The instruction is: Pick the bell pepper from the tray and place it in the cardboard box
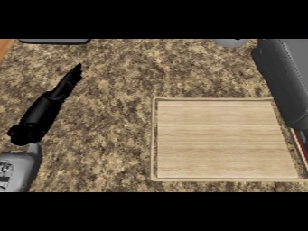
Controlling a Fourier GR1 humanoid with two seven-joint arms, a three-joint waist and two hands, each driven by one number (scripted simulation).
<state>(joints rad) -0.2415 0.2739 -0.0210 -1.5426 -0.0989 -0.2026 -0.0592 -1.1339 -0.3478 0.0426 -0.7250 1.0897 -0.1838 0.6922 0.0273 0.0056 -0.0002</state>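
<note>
While left hand [49, 106] rests open | one tray [226, 180]

Left hand [53, 101] open at the view's left, fingers straight, pointing up. Right forearm [293, 81] along the right edge, hand mostly hidden.

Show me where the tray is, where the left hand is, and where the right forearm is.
tray [223, 140]: head view, bare wooden middle.
left hand [46, 110]: head view, back of the black hand.
right forearm [293, 76]: head view, grey shell, mid-length.
</note>
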